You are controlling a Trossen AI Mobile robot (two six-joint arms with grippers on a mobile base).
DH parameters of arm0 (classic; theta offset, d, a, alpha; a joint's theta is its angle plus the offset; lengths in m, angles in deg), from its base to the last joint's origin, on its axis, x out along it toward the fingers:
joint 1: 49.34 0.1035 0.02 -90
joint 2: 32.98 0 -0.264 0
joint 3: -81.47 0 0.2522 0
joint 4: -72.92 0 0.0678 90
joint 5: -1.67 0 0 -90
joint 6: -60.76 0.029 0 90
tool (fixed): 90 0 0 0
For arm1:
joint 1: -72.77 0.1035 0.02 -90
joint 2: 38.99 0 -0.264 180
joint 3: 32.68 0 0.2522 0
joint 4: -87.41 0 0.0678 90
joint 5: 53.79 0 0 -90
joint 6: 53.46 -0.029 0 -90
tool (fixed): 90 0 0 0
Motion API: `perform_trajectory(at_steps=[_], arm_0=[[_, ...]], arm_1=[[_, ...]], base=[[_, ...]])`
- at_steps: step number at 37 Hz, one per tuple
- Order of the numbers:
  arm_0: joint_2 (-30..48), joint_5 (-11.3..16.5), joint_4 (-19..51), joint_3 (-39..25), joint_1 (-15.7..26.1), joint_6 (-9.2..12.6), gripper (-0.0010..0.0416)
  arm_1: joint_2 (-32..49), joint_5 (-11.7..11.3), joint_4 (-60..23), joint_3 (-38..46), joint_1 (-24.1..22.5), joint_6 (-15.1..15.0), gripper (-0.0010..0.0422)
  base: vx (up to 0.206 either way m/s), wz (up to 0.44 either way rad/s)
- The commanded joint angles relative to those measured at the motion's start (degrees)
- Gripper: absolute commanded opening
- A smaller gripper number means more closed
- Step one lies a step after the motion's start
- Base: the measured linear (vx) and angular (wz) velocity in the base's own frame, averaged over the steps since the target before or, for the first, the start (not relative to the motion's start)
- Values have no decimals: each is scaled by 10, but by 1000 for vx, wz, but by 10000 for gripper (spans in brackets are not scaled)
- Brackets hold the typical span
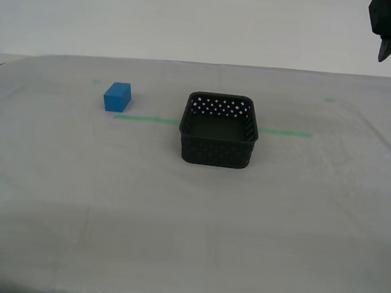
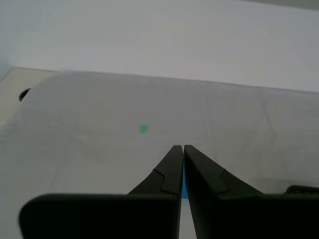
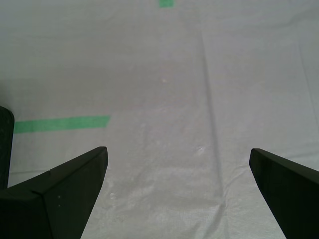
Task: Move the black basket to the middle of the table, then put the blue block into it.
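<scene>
Sitting near the middle of the table (image 1: 43, 242), the basket (image 1: 219, 130) stands upright and empty on a green tape line; the block (image 1: 117, 96) rests well apart, toward the exterior view's left. The first gripper (image 3: 177, 164) hangs with jaws wide apart over bare cloth, the second gripper (image 2: 180, 149) with jaws together. The block looks light, rigid and smooth-faced; pinching two opposite flat sides from above should hold it squarely.
</scene>
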Motion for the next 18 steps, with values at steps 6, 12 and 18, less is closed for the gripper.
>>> perform_trajectory(at_steps=[6, 12, 18], arm_0=[[0, 0, 0, 0, 0, 0, 399], [0, 0, 0, 0, 0, 0, 398], [0, 0, 0, 0, 0, 0, 399]], arm_1=[[59, -2, -70, 66, -21, 4, 0], [108, -2, -106, 113, -38, 17, 0], [163, -2, -141, 163, -54, 21, 0]], base=[[0, 0], [0, 0], [0, 0]])
